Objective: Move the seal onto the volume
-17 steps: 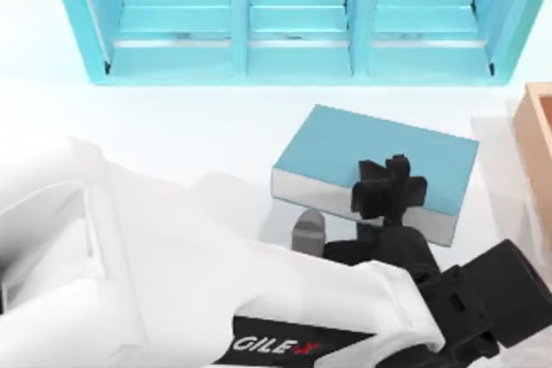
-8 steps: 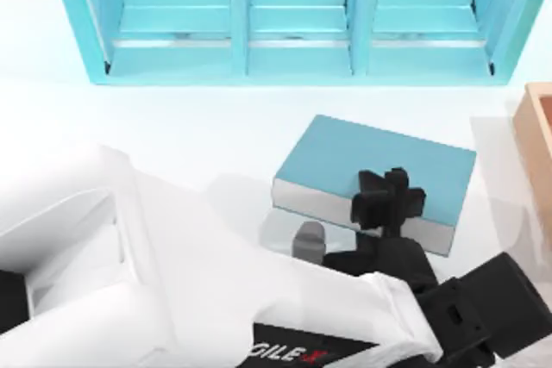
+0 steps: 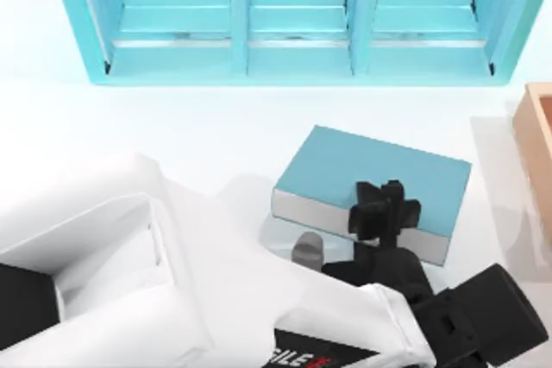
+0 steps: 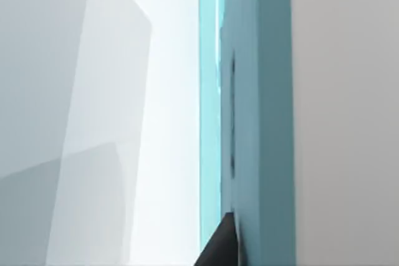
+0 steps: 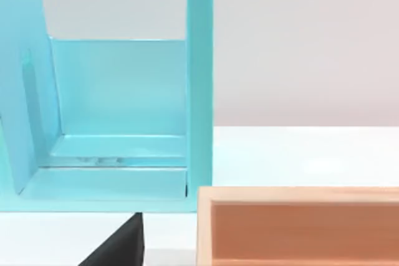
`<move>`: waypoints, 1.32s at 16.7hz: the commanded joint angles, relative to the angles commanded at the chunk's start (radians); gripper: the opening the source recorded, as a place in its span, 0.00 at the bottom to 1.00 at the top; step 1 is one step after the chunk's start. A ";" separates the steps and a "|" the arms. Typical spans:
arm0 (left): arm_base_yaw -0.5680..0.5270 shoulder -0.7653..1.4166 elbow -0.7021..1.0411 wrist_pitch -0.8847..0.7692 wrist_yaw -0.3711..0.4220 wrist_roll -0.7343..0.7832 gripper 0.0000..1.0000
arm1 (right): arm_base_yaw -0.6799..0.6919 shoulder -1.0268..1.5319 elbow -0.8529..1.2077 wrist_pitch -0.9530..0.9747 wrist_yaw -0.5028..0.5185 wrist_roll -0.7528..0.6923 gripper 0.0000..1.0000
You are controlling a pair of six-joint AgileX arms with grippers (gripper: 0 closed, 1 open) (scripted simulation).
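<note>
The volume (image 3: 345,170), a flat teal-blue book with white page edges, lies right of the table's middle. My left arm reaches in from the lower left, and its black left gripper (image 3: 385,210) hangs over the book's front edge. The seal is hidden; whether it sits between the fingers cannot be made out. The left wrist view has a dark fingertip (image 4: 219,248) against the teal cover of the book. Another dark fingertip (image 5: 120,247) belongs to my right arm, which faces the shelf unit (image 5: 118,123) and a box.
A large light-blue shelf unit (image 3: 293,15) with three compartments spans the back of the table. A tan wooden box (image 3: 539,144) stands at the right edge, also close in the right wrist view (image 5: 299,222). My left arm's white body (image 3: 172,282) covers the front left.
The book and the left gripper over it have both shifted toward the table's front. The left arm's white body has grown larger in the top view.
</note>
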 joint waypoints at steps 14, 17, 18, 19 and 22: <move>0.000 0.000 0.000 0.000 0.000 0.000 1.00 | 0.000 0.000 0.000 0.000 0.000 0.000 1.00; 0.000 0.000 0.000 0.000 0.000 0.000 1.00 | 0.000 0.000 0.000 0.000 0.000 0.000 1.00; 0.000 0.000 0.000 0.000 0.000 0.000 1.00 | 0.000 0.000 0.000 0.000 0.000 0.000 1.00; 0.000 0.000 0.000 0.000 0.000 0.000 1.00 | 0.000 0.000 0.000 0.000 0.000 0.000 1.00; -0.001 0.001 -0.001 -0.002 0.000 -0.001 1.00 | 0.000 0.000 0.000 0.000 0.000 0.000 1.00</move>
